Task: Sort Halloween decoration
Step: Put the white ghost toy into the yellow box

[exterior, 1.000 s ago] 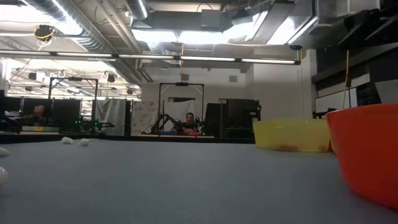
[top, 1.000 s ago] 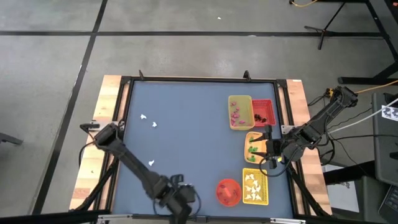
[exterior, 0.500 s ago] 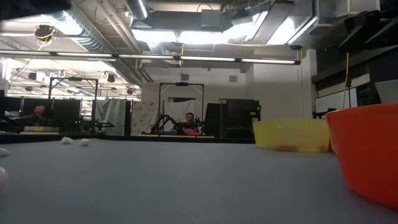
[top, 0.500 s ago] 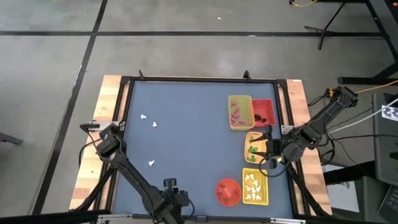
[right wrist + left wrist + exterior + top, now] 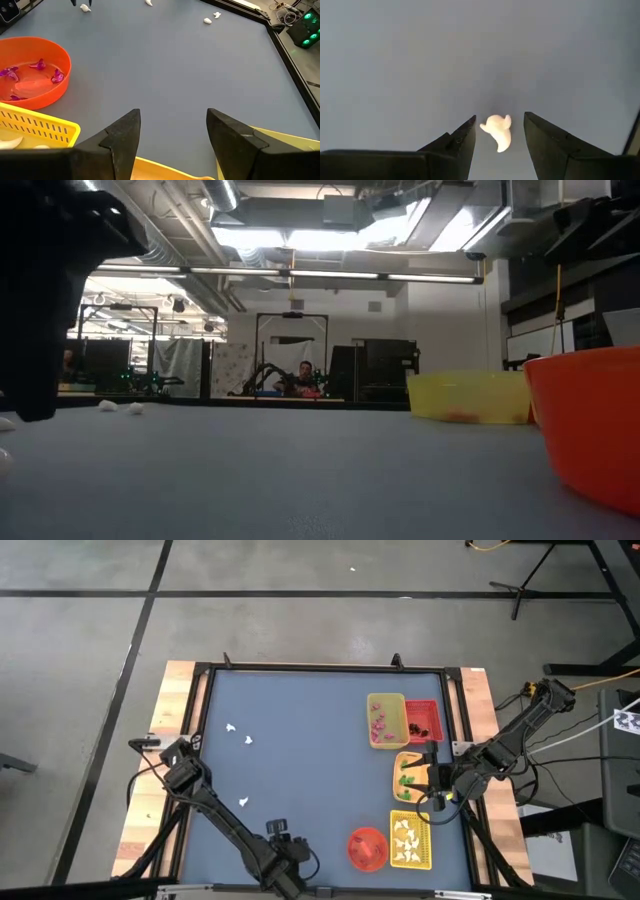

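Between the open left claw (image 5: 499, 131) fingers, white ghost (image 5: 497, 132), long axis slanted, right claw (image 5: 172, 131) open.

4 trays (image 5: 386, 720) sit along the tabletop's (image 5: 300, 740) right edge, a round orange bowl (image 5: 367, 848) near its front edge beside the yellow front tray (image 5: 411, 840)

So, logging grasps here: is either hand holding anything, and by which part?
Nothing held. Left hand open around a white ghost piece, fingers apart from it; right hand open and empty.
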### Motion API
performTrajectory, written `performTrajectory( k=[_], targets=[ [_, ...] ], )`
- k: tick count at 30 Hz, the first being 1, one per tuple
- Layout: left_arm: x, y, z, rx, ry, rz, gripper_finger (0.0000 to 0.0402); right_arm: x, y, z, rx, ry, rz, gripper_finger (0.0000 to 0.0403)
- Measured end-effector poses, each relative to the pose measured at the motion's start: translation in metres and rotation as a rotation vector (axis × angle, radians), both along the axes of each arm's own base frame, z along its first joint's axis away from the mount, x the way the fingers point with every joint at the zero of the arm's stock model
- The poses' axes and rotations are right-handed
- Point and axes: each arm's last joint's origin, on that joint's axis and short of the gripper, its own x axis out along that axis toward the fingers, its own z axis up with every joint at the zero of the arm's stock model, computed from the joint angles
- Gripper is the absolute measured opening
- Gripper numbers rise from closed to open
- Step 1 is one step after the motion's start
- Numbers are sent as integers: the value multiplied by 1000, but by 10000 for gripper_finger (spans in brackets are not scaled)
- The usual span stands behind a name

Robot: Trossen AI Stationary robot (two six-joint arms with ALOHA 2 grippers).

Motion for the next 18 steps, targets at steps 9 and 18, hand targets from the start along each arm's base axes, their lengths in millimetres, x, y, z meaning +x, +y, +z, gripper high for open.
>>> performTrajectory(
  k=[9,18],
  targets=[
    [-2,0,-1,4,8,17,150,0,0,0,0,0,0,225],
    [-7,3,-17,-12,40,55,150,0,0,0,-1,1,0,225]
  ],
)
